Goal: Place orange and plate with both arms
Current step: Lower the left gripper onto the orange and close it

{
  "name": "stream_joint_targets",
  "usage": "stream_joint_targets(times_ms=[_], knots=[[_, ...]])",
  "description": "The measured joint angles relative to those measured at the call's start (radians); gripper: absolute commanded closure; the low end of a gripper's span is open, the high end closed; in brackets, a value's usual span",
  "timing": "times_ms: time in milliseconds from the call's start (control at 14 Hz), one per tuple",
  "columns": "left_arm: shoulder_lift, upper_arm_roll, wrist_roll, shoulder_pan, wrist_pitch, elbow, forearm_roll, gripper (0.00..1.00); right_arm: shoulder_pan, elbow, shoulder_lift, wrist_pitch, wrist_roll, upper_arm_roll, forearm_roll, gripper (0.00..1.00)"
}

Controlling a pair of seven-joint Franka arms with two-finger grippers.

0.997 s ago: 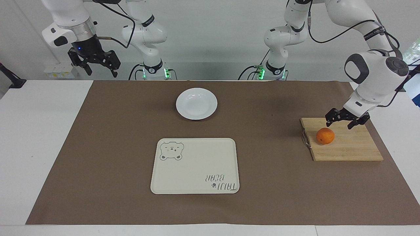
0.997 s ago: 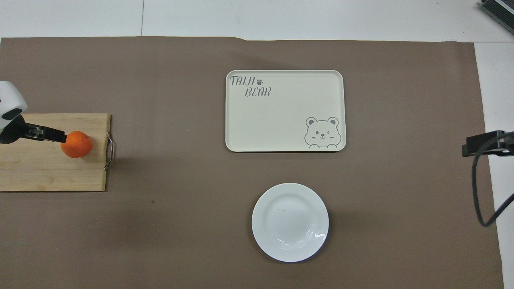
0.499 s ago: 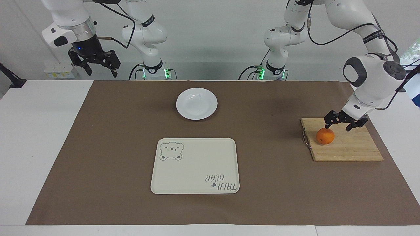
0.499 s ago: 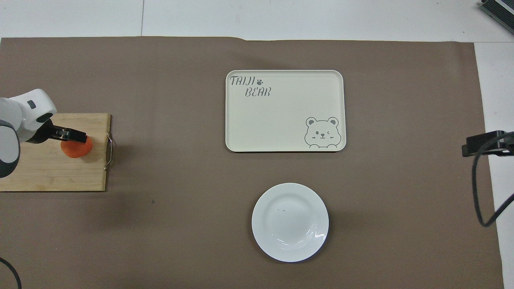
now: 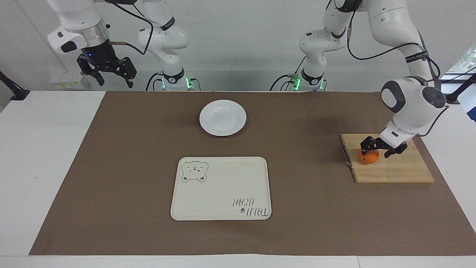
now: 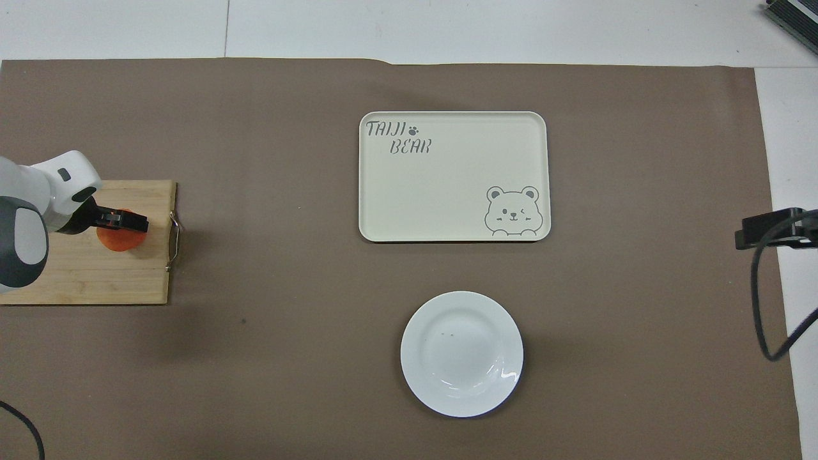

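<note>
Moved since earlier frame: left gripper [image 5: 376, 150], down from above the wooden board [image 5: 394, 169] onto the orange [image 5: 369, 158]; left arm's white wrist further in over the board in the overhead view.
Unmoved since earlier frame: orange, plate [image 5: 222, 117], tray [image 5: 221, 188], right gripper [image 5: 111, 75].
Left gripper: low over the board at the left arm's end of the table; fingers spread apart, straddling the top of the orange, not clamped; contact with the peel not clear.
Left gripper, overhead view: black fingers [image 6: 125, 220] across the top of the orange [image 6: 115, 239], much of the fruit covered.
Orange: resting on the wooden board, near the board's edge with the metal handle [image 5: 346, 157].
Wooden board: flat on the brown mat [image 5: 130, 156], at the left arm's end.
Right gripper: raised in the air over the white table [image 5: 44, 149] at the right arm's end, off the middle of the mat's edge there; fingers apart, holding nothing; arm waiting.
Plate: white, round, upright on the mat, near the middle of the table's width, nearer to the robots than the tray; bare inside.
Tray: cream, rectangular, bear print and "TAIJI BEAR" lettering, flat on the mat, farther from the robots than the plate; a strip of mat between the two.
Plate and orange: well apart.
</note>
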Motion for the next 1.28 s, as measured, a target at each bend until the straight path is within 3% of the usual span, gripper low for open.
stream_joint_targets(times_ms=[499, 570, 641, 784, 855, 1282], knots=[[0.0, 0.001, 0.0, 0.0, 0.002, -0.002, -0.001, 0.0, 0.0, 0.0, 0.0, 0.0, 0.0, 0.0, 0.0, 0.0], [0.0, 0.001, 0.0, 0.0, 0.002, -0.002, -0.001, 0.09, 0.0, 0.0, 0.0, 0.0, 0.0, 0.0, 0.0, 0.0], [0.0, 0.001, -0.002, 0.0, 0.002, -0.002, -0.001, 0.48, 0.0, 0.0, 0.0, 0.0, 0.0, 0.0, 0.0, 0.0], [0.0, 0.0, -0.009, 0.0, 0.002, -0.002, -0.002, 0.9, 0.0, 0.0, 0.0, 0.0, 0.0, 0.0, 0.0, 0.0], [-0.002, 0.0, -0.011, 0.0, 0.002, -0.002, -0.004, 1.0, 0.0, 0.0, 0.0, 0.0, 0.0, 0.0, 0.0, 0.0], [-0.002, 0.0, -0.012, 0.0, 0.0, -0.001, -0.005, 1.0, 0.0, 0.0, 0.0, 0.0, 0.0, 0.0, 0.0, 0.0]])
